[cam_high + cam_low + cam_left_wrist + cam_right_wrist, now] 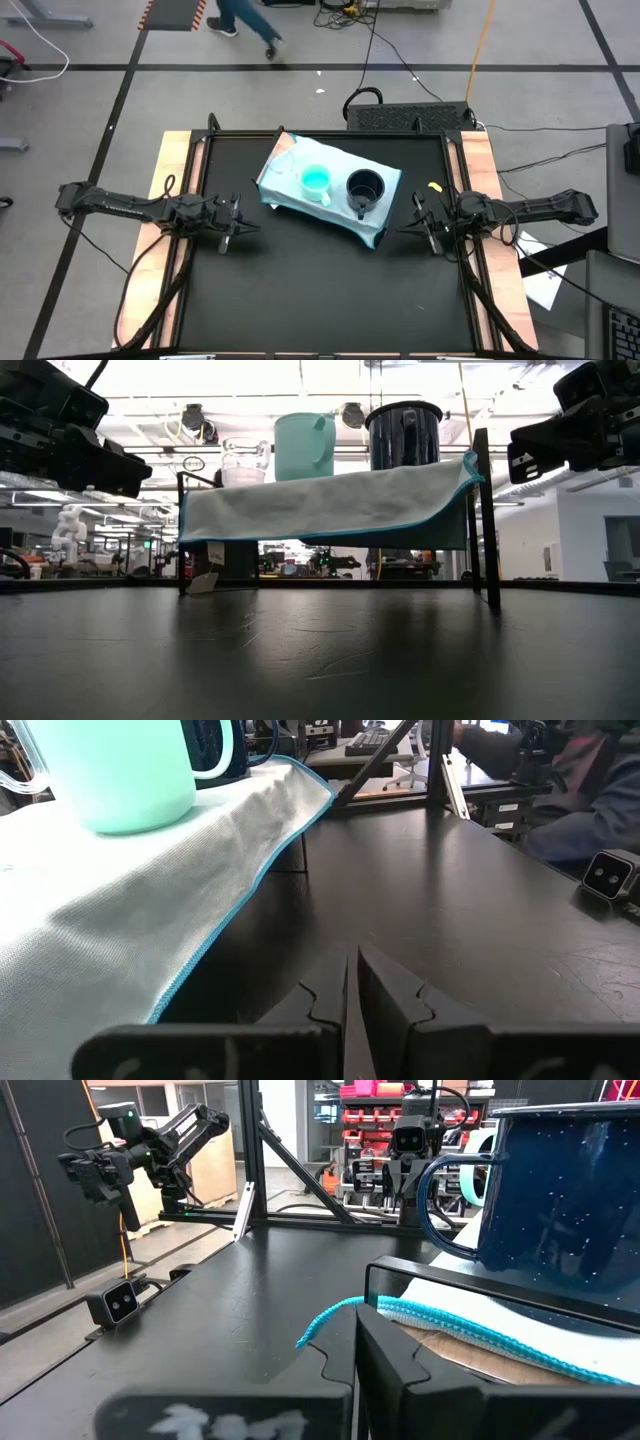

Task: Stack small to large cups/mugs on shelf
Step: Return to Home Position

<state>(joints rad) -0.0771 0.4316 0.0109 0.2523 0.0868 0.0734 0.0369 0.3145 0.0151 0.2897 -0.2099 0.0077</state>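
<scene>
Low view and high view agree that all three cups are set on the light blue, cloth-covered raised shelf (330, 500). The tiny clear glass cup (245, 462), the teal mug with a teal handle (305, 447) and the dark speckled handled mug (403, 435) are lined up side by side, smallest to largest, and none is nested in another. The left gripper (240, 228) is poised over the black worktop (320, 300) just off the shelf's left end, with its fingers pressed together and nothing held. The right gripper (418, 228) is placed likewise off the right end, fingers closed against each other and empty, near the cloth's turquoise hem (330, 1325) by the dark mug. For the return to rest, it is judged that each arm should be drawn outward, away from the shelf. That way the hem and the black frame post (487, 520) are not caught and the cups are not jolted.
</scene>
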